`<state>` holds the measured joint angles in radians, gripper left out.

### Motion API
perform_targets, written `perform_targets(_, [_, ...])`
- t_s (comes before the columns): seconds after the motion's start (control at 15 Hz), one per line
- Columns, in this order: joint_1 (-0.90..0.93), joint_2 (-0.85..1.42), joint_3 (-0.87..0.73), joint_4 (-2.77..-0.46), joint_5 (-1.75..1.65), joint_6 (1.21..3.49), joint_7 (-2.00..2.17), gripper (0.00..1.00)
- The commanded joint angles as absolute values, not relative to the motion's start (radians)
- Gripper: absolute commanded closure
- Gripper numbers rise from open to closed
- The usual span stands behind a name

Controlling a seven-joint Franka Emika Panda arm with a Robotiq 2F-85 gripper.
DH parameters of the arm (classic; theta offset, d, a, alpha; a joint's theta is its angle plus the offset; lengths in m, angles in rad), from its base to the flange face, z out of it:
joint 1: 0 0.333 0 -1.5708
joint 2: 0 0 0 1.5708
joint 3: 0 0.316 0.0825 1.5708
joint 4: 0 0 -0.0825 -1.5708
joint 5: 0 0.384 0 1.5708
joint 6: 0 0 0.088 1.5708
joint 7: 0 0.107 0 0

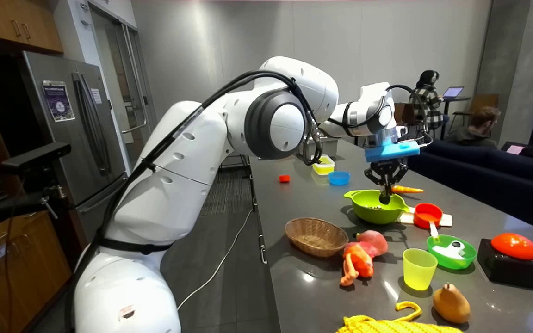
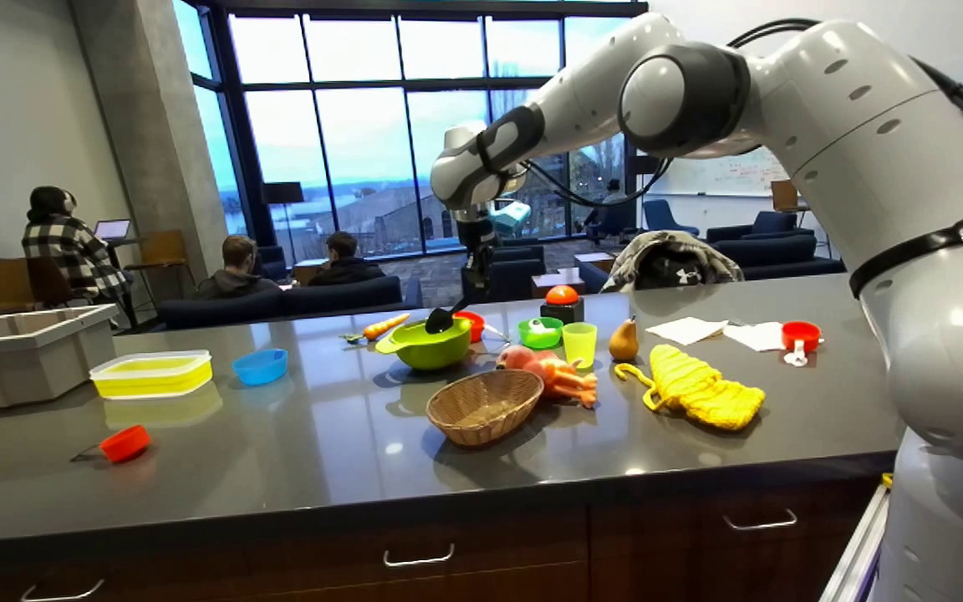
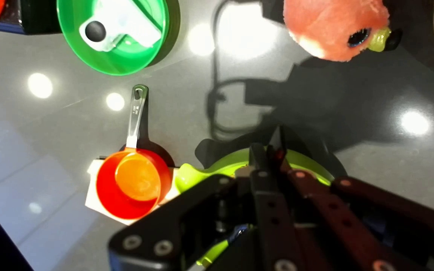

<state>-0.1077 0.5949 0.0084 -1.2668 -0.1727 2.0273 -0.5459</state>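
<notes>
Pincer (image 3: 269, 156) narrow, fingers closed on the handle of a black ladle (image 2: 439, 321). Ladle hangs tilted below the fingertips, head at the mouth of the green bowl (image 2: 430, 355); can't tell if it touches the bowl. Small bits inside the bowl. Sides as in an exterior view: carrot (image 2: 388, 325) just left of the bowl and a bit far; red measuring cup (image 2: 476, 324) just right, far side. Wicker basket (image 2: 469, 428) on the near side, slightly right; plush toy (image 2: 536, 365) beside it. Farther right: green dish (image 2: 542, 341) with a white piece in it, yellow cup (image 2: 579, 344), pear (image 2: 624, 341); red push button (image 2: 563, 296) farther back. Near right: yellow knit piece (image 2: 703, 393). Left: blue bowl (image 2: 260, 372), yellow container (image 2: 151, 382), then gray bin (image 2: 22, 372). Near left: small red cup (image 2: 124, 444). All on the gray table (image 2: 323, 451).
</notes>
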Motion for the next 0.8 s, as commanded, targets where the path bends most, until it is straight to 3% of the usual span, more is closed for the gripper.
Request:
perform_targets(0.0, [-0.100, 0.644, 0.008, -1.195, -0.188, 1.981, -0.566, 0.99])
perform_targets(0.73, [-0.093, 0.661, -0.006, -1.177, -0.228, 1.897, -0.594, 0.99])
